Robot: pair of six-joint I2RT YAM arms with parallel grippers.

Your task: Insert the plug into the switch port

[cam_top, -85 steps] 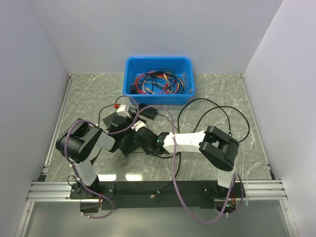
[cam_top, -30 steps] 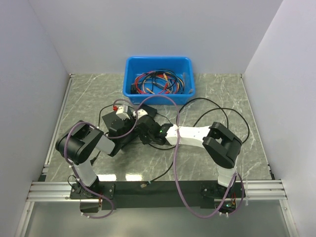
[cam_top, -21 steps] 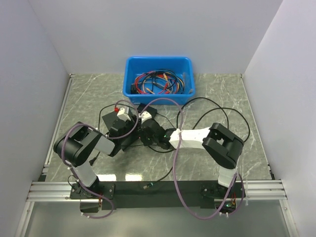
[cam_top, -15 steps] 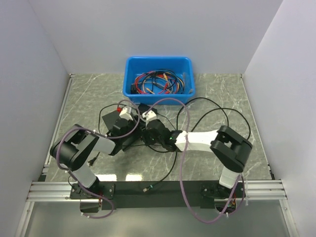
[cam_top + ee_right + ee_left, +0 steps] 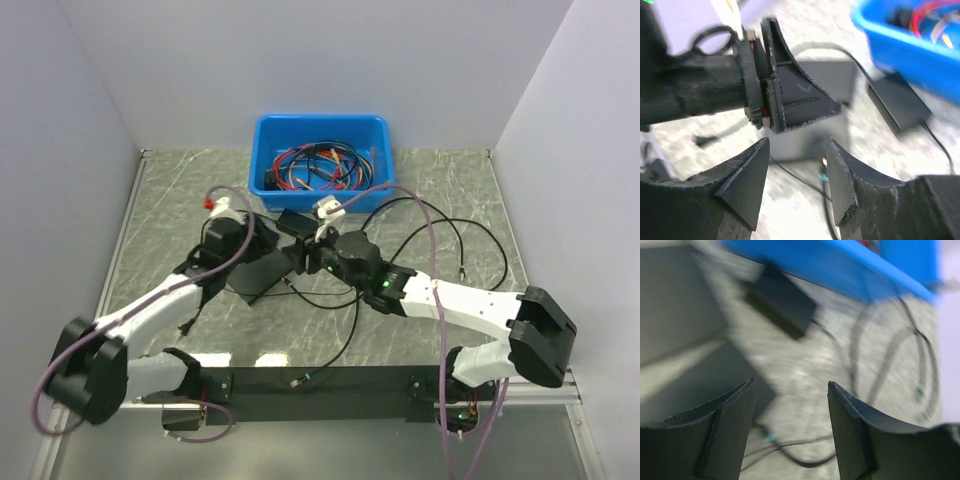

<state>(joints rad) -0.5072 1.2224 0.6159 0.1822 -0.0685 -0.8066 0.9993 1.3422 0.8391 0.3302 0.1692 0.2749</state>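
The switch is a flat dark box on the table, blurred in both wrist views. The plug, small with a teal band and a brass tip, lies against the switch's near side face; blur hides whether it sits in a port. Its thin black cable trails toward me. My right gripper hangs open high above and behind the plug, holding nothing. My left gripper is open too, over the switch's edge, with the plug low between its fingers. From above, both grippers flank the switch.
A blue bin of red, blue and black cables stands at the back. A black brick-shaped adapter lies in front of it. Black cable loops spread over the right half. A loose connector lies near the front rail.
The right gripper has opened and let go of the plug, then moved well up. Both arms have risen higher over the table, and the left gripper has widened a little.
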